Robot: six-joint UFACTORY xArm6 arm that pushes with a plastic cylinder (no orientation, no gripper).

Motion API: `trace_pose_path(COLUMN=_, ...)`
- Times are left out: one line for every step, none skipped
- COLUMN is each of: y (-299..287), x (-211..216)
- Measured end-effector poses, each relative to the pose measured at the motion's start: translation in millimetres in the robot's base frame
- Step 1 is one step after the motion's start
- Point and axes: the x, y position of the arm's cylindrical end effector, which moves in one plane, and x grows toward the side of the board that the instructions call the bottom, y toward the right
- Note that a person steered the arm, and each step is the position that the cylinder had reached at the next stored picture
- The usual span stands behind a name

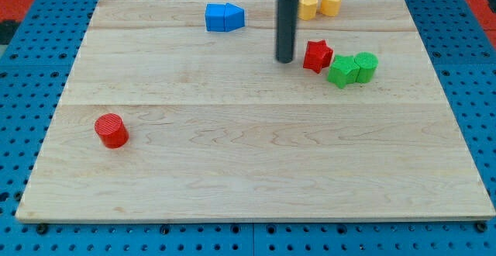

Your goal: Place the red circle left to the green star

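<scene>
The red circle (111, 129) sits on the wooden board at the view's left, below the middle. The green star (342, 71) lies at the view's upper right, touching a green circle (366, 66) on its right and a red star (318, 55) on its upper left. My tip (285, 59) is on the board just left of the red star, a small gap away. The tip is far to the right of the red circle and above it in the view.
A blue cube and blue wedge-like block (225, 17) sit together at the view's top, left of the rod. Two yellow blocks (320, 5) stand at the top edge, right of the rod. The board (248, 171) lies on a blue pegboard.
</scene>
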Motion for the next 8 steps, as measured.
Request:
trace_pose_path(y=21, x=-1)
trace_pose_path(y=17, x=-3)
trace_pose_path(y=-65, x=18)
trace_pose_path(y=-177, x=29)
trace_pose_path(y=-297, x=55)
trace_pose_path(y=-373, x=140)
trace_pose_path(y=-298, x=164)
trace_pose_path(y=-222, x=135)
